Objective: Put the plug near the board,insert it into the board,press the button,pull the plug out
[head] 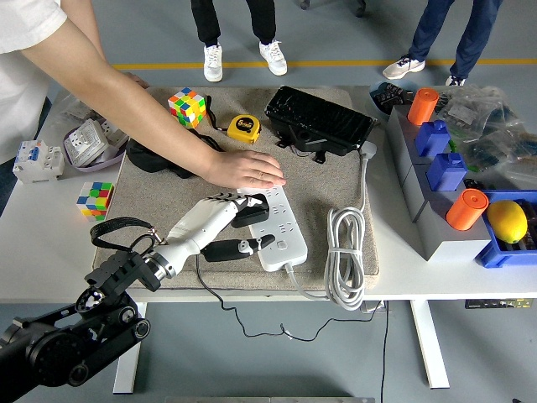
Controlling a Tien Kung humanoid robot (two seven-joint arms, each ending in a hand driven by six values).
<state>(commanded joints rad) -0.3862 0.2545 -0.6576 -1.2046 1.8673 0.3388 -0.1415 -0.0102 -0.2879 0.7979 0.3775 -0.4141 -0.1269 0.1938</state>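
A white power strip (281,225) lies lengthwise on the beige mat (159,201), its grey cable coiled (346,256) to the right. My left hand (237,225) comes in from the lower left and is open, its fingers at the black plug (250,211), which sits over the strip's left edge near its upper sockets. The plug's thin black cord (220,298) trails off the table's front edge. A person's hand (247,170) presses flat on the strip's far end. My right hand is out of view.
At the back stand a Rubik's cube (186,107), a yellow tape measure (243,128) and a black case (319,122). A second cube (95,198) lies left of the mat. Blue and grey bins (445,197) with orange cylinders and a lemon (506,221) fill the right side.
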